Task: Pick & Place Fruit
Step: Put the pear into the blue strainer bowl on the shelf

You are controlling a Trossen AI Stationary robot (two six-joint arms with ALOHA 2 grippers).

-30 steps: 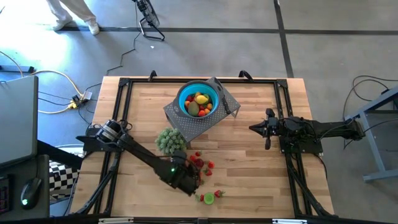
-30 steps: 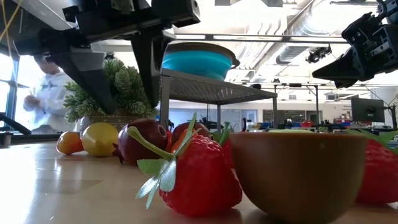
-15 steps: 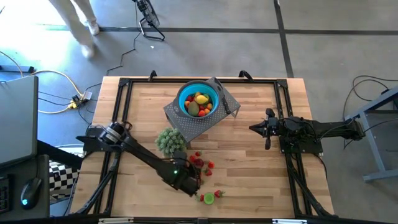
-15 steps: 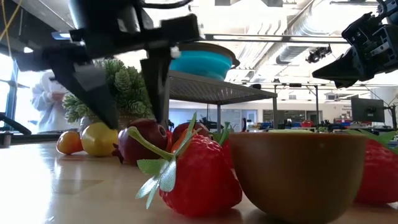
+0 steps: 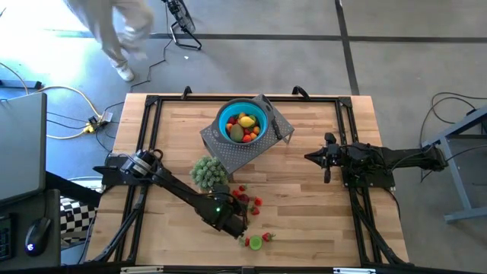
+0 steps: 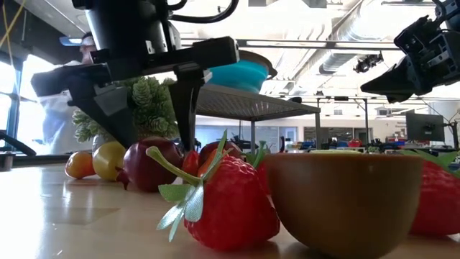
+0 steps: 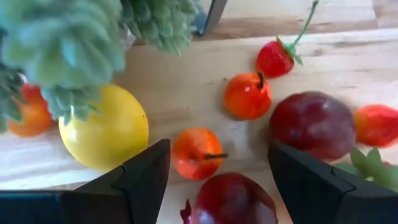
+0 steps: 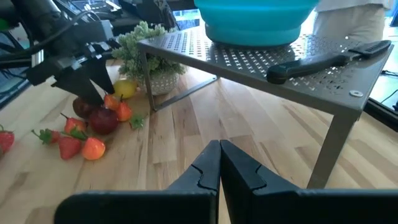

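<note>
We look down on a wooden table (image 5: 304, 205) framed by black rails, with a person (image 5: 114, 27) walking past on the floor beyond its far left corner. Near the far edge stands a perforated metal stand (image 5: 245, 148) carrying a blue bowl (image 5: 243, 120) that already holds fruit, a yellow piece and a brownish green one among red ones; a black-handled knife (image 8: 323, 59) lies on the stand beside the bowl. A small potted plant (image 5: 208, 172) sits just in front of the stand.

The left arm reaches across the near half of the table, and we see its left pincer (image 7: 217, 180) lowered with fingers apart over the loose fruit (image 5: 247, 199) scattered beside the plant. Between those fingers lie a dark red plum (image 7: 231, 199) and a small orange piece (image 7: 194, 153), not yet clamped; a yellow lemon (image 7: 104, 134) rests just outside one finger. A strawberry (image 6: 230, 205) and a brown bowl (image 6: 345, 201) sit nearest the table's front edge.

The right pincer (image 8: 219, 163) waits above the table's right side, fingers pressed together and empty.
</note>
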